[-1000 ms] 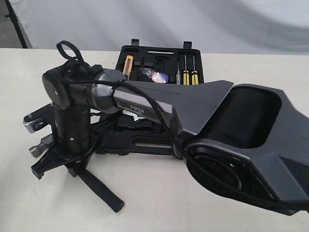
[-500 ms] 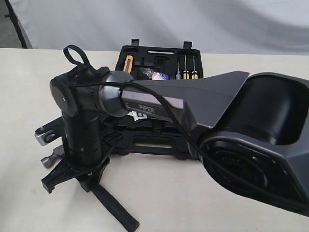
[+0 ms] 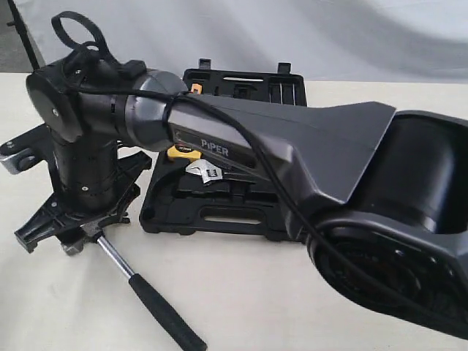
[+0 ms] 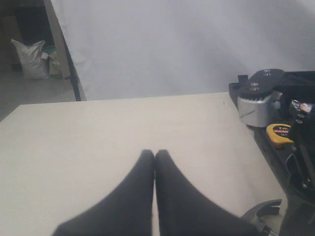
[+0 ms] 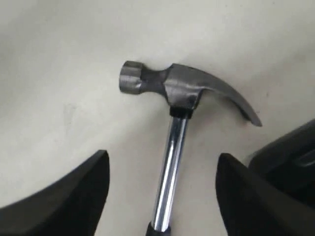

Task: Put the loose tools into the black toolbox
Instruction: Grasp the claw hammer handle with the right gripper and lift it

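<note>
The steel claw hammer [image 3: 139, 289] lies flat on the table, left of the black toolbox [image 3: 219, 216]. Its head [image 5: 167, 86] points away from the box and its black handle runs toward the table's front edge. My right gripper [image 5: 162, 156] reaches across from the right and hangs over the chrome shaft. It is open, with a finger [image 5: 83, 187] on each side and neither touching. A silver adjustable wrench [image 3: 207, 172] lies in the toolbox's near half. My left gripper [image 4: 154, 153] is shut on nothing above bare table.
A yellow tape measure [image 3: 183, 153] sits in the toolbox beside the wrench. The right arm's big grey link [image 3: 292, 153] spans the open box and hides most of its far half. A white backdrop [image 3: 292, 29] stands behind the table.
The right gripper's jaws have spread apart off the hammer's shaft. Its wrist has moved almost straight up. The hammer now rests on the table.
</note>
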